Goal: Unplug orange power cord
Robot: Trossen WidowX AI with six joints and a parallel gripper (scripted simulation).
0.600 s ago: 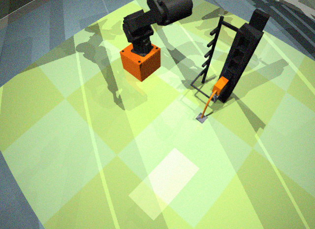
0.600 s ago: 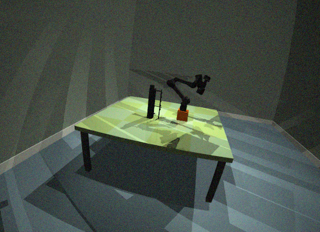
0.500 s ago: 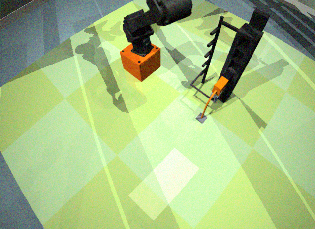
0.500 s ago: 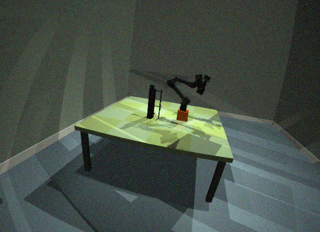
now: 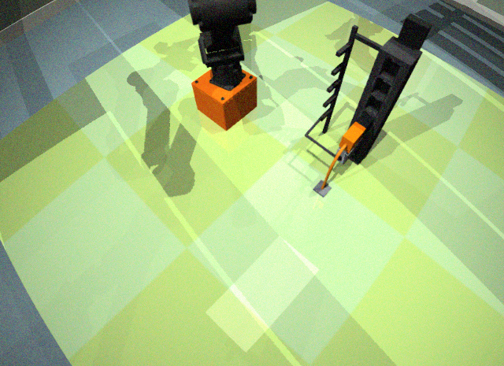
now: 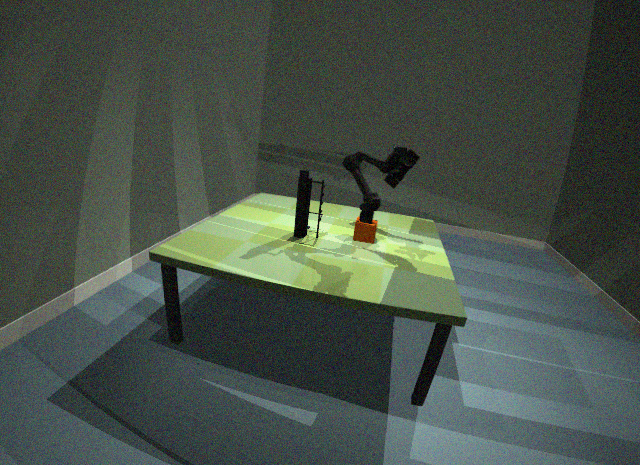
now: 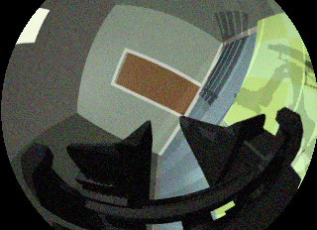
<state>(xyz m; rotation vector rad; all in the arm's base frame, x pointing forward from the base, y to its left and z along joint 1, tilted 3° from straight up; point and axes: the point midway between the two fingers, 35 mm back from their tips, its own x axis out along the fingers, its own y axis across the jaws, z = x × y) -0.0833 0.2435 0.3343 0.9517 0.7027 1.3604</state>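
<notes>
The black power strip (image 5: 394,83) (image 6: 302,204) stands upright on the table. The orange plug (image 5: 352,137) sits against the strip's lowest socket, below several dark openings. Its orange cord (image 5: 330,167) curves down to a small grey plate (image 5: 321,189) on the table. My gripper (image 7: 165,122) is partly open, with a gap between its dark fingers and nothing in it. It points at the room's wall, and in the exterior view the arm's raised end is well away from the strip, on the far side of the arm's base. Plug and cord are hidden in the exterior view.
A thin black frame (image 5: 340,82) (image 6: 320,212) with several short pegs stands close beside the strip. The arm rises from an orange base block (image 5: 240,105) (image 6: 365,231). The table edge (image 6: 310,289) and its legs show in the exterior view.
</notes>
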